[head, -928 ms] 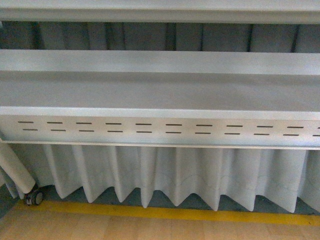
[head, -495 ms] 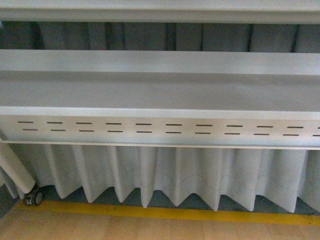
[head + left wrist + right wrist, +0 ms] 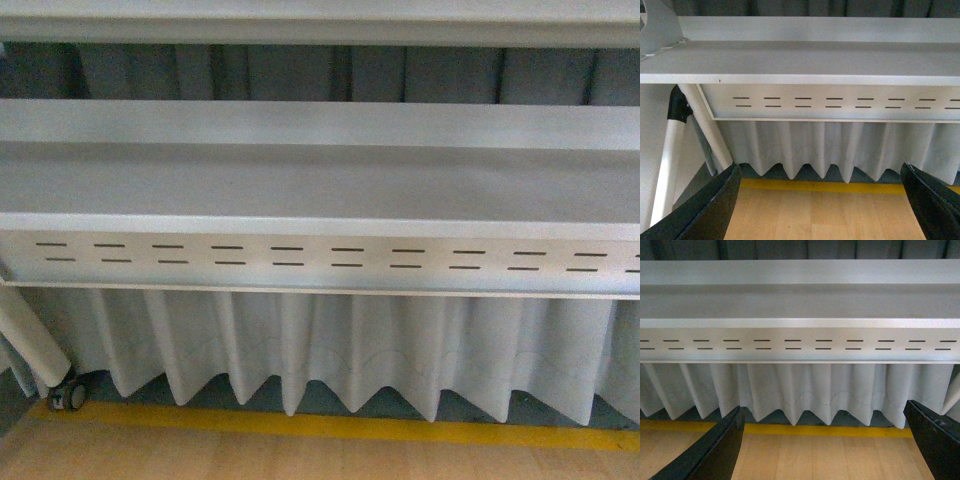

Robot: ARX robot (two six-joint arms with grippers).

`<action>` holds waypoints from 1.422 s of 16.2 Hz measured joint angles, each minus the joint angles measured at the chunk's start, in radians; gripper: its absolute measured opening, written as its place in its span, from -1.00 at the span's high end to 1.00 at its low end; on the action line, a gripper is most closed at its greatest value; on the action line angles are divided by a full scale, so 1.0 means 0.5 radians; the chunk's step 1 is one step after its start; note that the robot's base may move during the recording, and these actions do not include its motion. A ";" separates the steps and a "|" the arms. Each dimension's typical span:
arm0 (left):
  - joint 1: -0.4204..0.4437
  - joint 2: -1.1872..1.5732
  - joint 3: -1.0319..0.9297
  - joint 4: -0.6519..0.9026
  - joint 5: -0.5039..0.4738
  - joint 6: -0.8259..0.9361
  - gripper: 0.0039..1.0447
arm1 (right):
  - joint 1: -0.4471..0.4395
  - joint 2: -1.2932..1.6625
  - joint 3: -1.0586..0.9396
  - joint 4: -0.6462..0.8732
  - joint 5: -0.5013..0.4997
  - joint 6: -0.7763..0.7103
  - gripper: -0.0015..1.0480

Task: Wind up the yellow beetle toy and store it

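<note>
Matt grey metal shelf [image 3: 320, 185], pleated white cloth curtain [image 3: 330, 350], smooth pale wood floor [image 3: 300, 460]

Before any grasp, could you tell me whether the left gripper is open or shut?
Open: the left gripper has its two dark fingers wide apart, holding nothing.

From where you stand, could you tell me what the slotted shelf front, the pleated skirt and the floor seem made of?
The slotted shelf front: likely painted sheet metal, smooth matte grey with punched slots. The pleated skirt: white fabric, hanging in soft folds. The floor: wood or wood-look laminate, pale grain and plank seams.
</note>
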 joint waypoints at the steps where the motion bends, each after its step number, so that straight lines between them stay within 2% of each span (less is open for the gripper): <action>1: 0.000 0.000 0.000 0.000 0.000 0.000 -0.88 | 0.000 0.000 0.000 0.000 0.000 0.000 -0.87; 23: 0.000 0.000 0.000 0.000 0.000 0.000 -0.88 | 0.000 0.000 0.000 0.000 0.000 0.000 -0.87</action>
